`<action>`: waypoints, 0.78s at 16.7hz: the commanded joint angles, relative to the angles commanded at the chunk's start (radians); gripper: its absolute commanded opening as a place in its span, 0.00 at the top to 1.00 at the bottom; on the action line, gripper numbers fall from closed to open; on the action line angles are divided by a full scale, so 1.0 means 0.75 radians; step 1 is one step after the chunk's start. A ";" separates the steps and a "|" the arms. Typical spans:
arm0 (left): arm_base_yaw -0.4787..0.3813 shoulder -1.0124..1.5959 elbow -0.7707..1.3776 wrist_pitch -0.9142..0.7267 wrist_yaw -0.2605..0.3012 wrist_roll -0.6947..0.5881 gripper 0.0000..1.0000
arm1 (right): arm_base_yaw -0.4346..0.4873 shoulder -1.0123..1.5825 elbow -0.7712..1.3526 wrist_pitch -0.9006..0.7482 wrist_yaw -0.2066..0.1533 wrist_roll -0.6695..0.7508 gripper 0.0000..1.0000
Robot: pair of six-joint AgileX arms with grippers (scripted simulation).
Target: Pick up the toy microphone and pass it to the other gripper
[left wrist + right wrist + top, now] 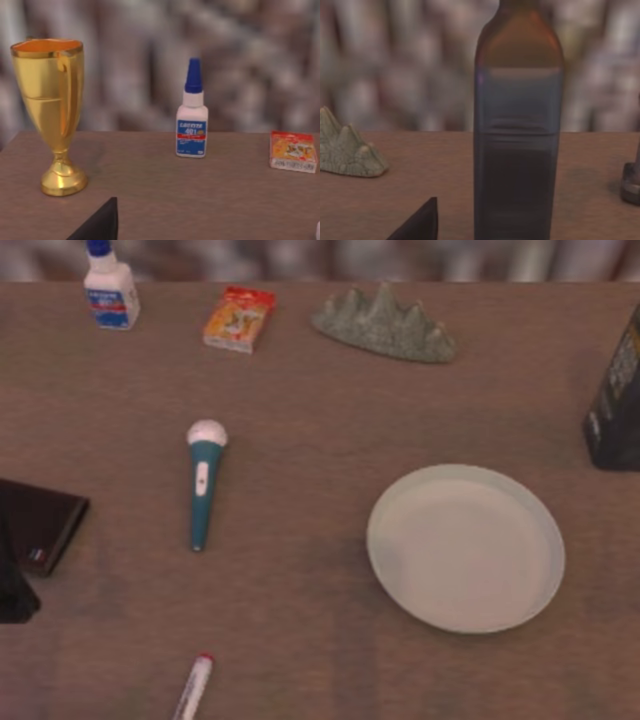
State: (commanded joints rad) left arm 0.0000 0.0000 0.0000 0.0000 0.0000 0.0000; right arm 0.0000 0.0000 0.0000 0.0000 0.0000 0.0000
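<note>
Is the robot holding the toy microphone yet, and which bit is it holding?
No, nothing is held. The toy microphone lies alone on the table, white head toward the far edge. No gripper is near it.

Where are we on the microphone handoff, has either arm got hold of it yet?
Nothing looks done yet. The toy microphone lies flat on the table, left of the white plate, with no gripper touching it. Only part of the left arm shows, at the top view's left edge, well off the microphone; the right arm isn't visible there. Still left: reach, grasp, lift, and pass to the other gripper.
</note>
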 joint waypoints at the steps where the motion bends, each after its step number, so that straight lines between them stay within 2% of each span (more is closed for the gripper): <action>1: 0.000 0.000 0.000 0.000 0.000 0.000 0.00 | 0.000 0.000 0.000 0.000 0.000 0.000 0.00; 4: -0.012 0.041 0.040 -0.026 0.000 -0.010 0.00 | 0.000 0.000 0.000 0.000 0.000 0.000 0.00; 7: -0.054 0.209 0.194 -0.125 -0.003 -0.049 0.00 | 0.000 0.000 0.000 0.000 0.000 0.000 0.00; 13: -0.191 0.909 0.706 -0.473 -0.019 -0.178 0.00 | 0.000 0.000 0.000 0.000 0.000 0.000 0.00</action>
State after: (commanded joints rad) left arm -0.1429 0.6818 0.5291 -0.3549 -0.0140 -0.1335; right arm 0.0000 0.0000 0.0000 0.0000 0.0000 0.0000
